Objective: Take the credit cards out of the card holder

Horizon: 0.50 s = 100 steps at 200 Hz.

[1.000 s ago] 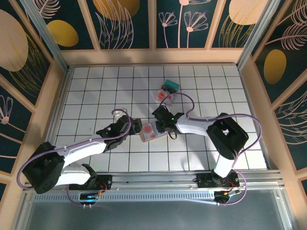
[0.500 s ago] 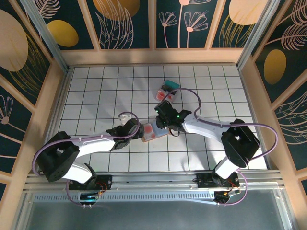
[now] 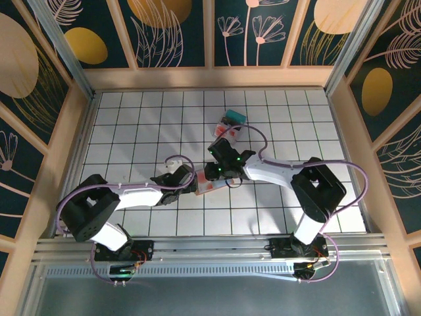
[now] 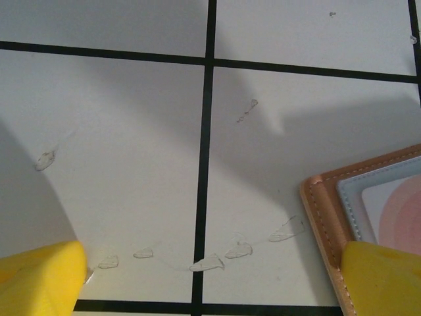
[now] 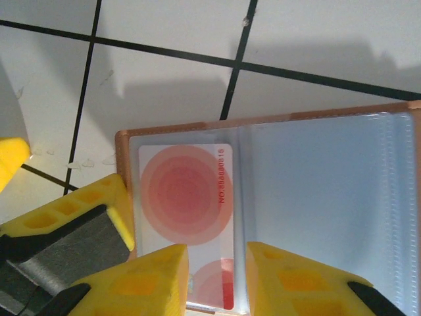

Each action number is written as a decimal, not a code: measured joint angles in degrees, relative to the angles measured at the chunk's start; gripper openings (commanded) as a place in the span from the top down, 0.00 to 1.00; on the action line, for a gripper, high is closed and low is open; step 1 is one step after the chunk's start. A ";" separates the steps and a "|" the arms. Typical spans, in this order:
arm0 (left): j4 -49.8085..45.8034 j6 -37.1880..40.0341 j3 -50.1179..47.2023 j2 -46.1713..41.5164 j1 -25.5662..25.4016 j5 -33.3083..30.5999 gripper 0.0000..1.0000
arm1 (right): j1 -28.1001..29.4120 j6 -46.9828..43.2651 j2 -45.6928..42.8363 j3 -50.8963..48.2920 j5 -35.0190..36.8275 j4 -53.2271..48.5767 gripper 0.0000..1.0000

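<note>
Card holder lies open and flat on the white gridded table, near the middle, between the two grippers. Seen from above, the right gripper hangs over its far right part and hides much of it, while the left gripper reaches in from the left at its edge.

In the right wrist view the holder shows a tan stitched rim and a blue-grey inside with clear sleeves. A white card with red concentric circles sits in the left pocket. The right gripper stands over the card's lower end with only a narrow gap between its yellow fingers, which cover that end of the card. Whether they pinch anything cannot be told. One of the left gripper's fingers lies against the holder's left rim.

In the left wrist view the left gripper is spread wide. One finger is over bare tile and the other overlaps the corner of the holder. Small clear droplets dot the tile between them.

A clear plastic box with red and teal contents sits farther back, well apart from the holder.
</note>
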 measured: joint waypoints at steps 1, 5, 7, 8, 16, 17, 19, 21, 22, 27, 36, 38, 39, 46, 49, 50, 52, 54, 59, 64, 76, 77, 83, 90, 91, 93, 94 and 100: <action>-0.02 0.00 0.00 0.00 0.00 0.00 0.01 | 0.00 0.00 0.02 0.00 -0.09 0.00 0.71; -0.04 0.00 0.09 0.15 0.00 -0.07 0.01 | 0.00 0.04 0.17 0.00 -0.48 0.22 0.71; -0.04 0.00 0.13 0.22 0.00 -0.11 0.01 | 0.02 0.11 0.26 0.00 -0.66 0.31 0.71; -0.04 0.00 0.15 0.24 0.00 -0.13 0.01 | 0.02 0.13 0.31 0.00 -0.70 0.33 0.71; -0.11 -0.02 0.28 0.50 0.00 -0.33 0.01 | 0.04 0.24 0.70 0.00 -1.16 0.68 0.71; -0.13 -0.02 0.31 0.52 0.00 -0.46 0.01 | 0.04 0.28 0.79 0.00 -1.22 0.76 0.71; -0.13 -0.02 0.31 0.57 0.00 -0.44 0.01 | 0.04 0.39 0.92 0.00 -1.29 0.81 0.71; -0.13 -0.02 0.37 0.63 -0.02 -0.50 0.01 | 0.04 0.48 1.07 0.00 -1.42 0.87 0.71; -0.17 -0.02 0.39 0.68 -0.02 -0.57 0.01 | 0.04 0.50 1.11 0.00 -1.44 0.90 0.71; -0.22 -0.02 0.46 0.81 -0.07 -0.66 0.01 | 0.04 0.68 1.44 0.00 -1.77 1.07 0.71; -0.46 -0.02 0.66 1.05 -0.11 -0.85 0.01 | 0.04 0.92 2.08 0.00 -2.23 1.29 0.72; -0.48 -0.02 0.72 1.09 -0.11 -0.85 0.01 | 0.04 0.98 2.19 0.00 -2.32 1.33 0.71; -0.50 -0.02 0.74 1.11 -0.11 -0.87 0.01 | 0.04 1.05 2.23 0.00 -2.34 1.38 0.71; -0.68 -0.02 0.90 1.25 -0.11 -0.96 0.01 | 0.04 1.18 2.73 0.00 -2.73 1.51 0.71; -0.76 -0.04 0.94 1.27 -0.11 -1.05 0.01 | 0.04 1.25 2.95 0.00 -2.95 1.60 0.71; -0.79 -0.04 0.94 1.29 -0.11 -1.03 0.01 | 0.04 1.27 2.99 0.00 -2.99 1.62 0.72; -0.83 -0.04 0.98 1.31 -0.11 -1.05 0.01 | 0.04 1.29 3.13 0.00 -3.15 1.66 0.71; -0.87 -0.04 1.01 1.33 -0.11 -1.05 0.01 | 0.04 1.31 3.26 0.00 -3.28 1.73 0.72; -0.94 -0.04 1.07 1.38 -0.11 -1.07 0.01 | 0.04 1.36 3.48 0.00 -3.50 1.86 0.71; -0.98 -0.04 1.11 1.44 -0.11 -1.07 0.01 | 0.04 1.49 3.72 0.00 -3.78 2.03 0.71; -1.09 -0.04 1.16 1.46 -0.11 -1.09 0.01 | 0.04 1.66 4.15 -0.02 -4.28 2.40 0.72; -1.09 -0.04 1.16 1.46 -0.11 -1.09 0.01 | 0.04 1.68 4.15 -0.02 -4.31 2.43 0.72; -1.09 -0.04 1.16 1.46 -0.11 -1.09 0.01 | 0.04 1.75 4.28 -0.02 -4.48 2.54 0.72; -1.09 -0.04 1.16 1.46 -0.11 -1.09 0.01 | 0.02 1.84 4.39 -0.02 -4.76 2.58 0.72; -1.09 -0.04 1.16 1.46 -0.11 -1.09 0.01 | 0.02 1.86 4.42 -0.02 -4.79 2.56 0.72; -1.09 -0.07 1.16 1.46 -0.11 -1.07 0.01 | 0.02 1.99 4.46 -0.02 -4.85 2.62 0.72; -1.09 -0.07 1.16 1.46 -0.11 -1.09 0.01 | 0.02 2.01 4.48 -0.02 -4.87 2.62 0.72; -1.09 -0.07 1.16 1.49 -0.11 -1.09 0.01 | -0.02 2.19 4.63 -0.04 -5.01 2.80 0.71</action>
